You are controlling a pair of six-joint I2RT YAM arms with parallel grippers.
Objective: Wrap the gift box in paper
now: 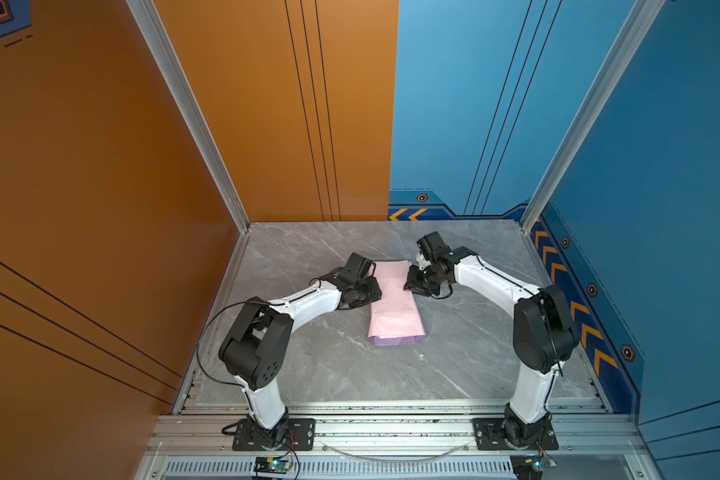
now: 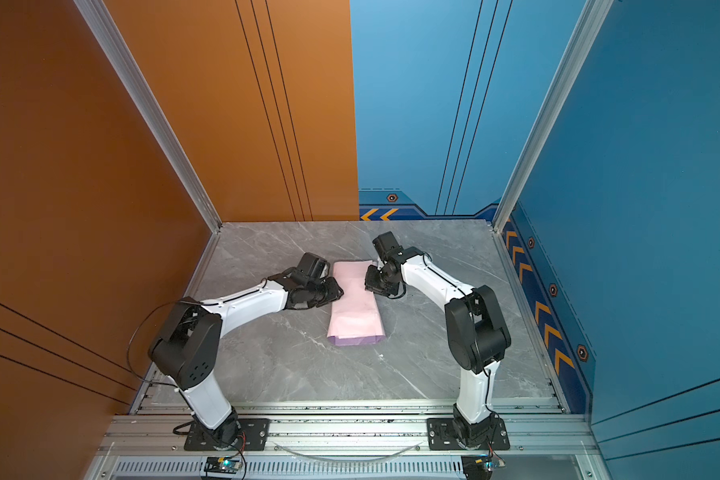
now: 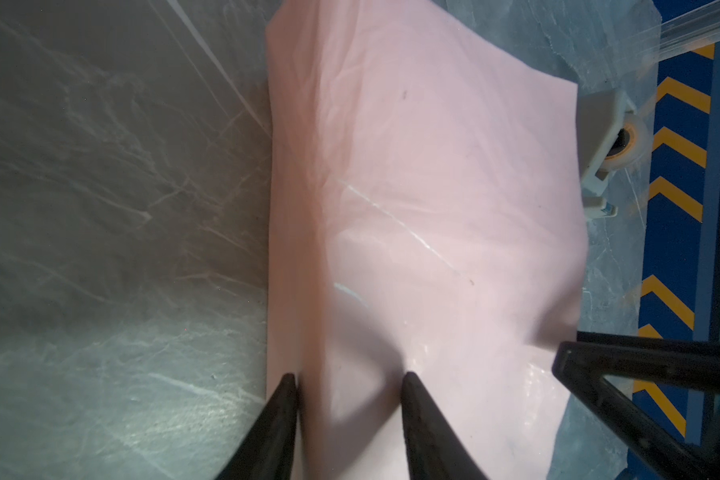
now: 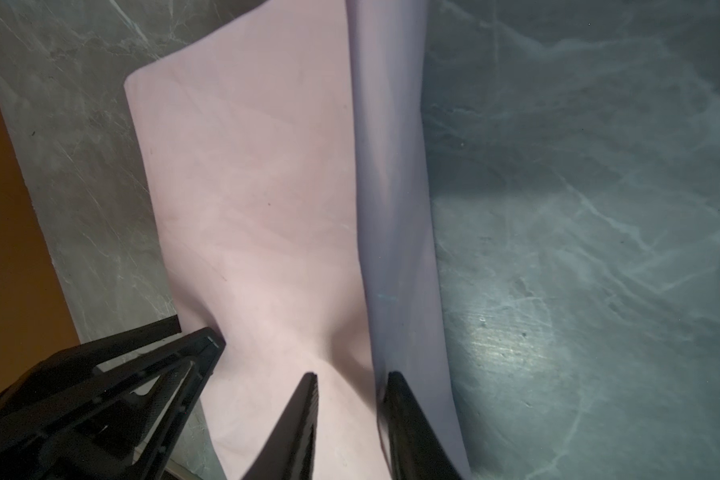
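The paper (image 1: 393, 316) lies folded into a long strip on the table, pale pink on top with a lilac edge at its near end, in both top views (image 2: 354, 316). The gift box is hidden under it. My left gripper (image 1: 376, 291) meets the strip's far half from the left. In the left wrist view its fingers (image 3: 287, 395) stand partly apart around a raised fold of paper (image 3: 433, 187). My right gripper (image 1: 409, 284) comes in from the right. Its jaws (image 4: 352, 374) stand partly open at the fold where the pink face (image 4: 258, 187) meets an upright lilac flap (image 4: 391, 166).
A pale tape dispenser (image 3: 603, 137) sits just past the paper's far corner, near the blue wall. Both grippers work close together over the strip, and the left gripper's frame (image 4: 121, 374) shows in the right wrist view. Grey marble table (image 1: 329, 365) surrounds the paper.
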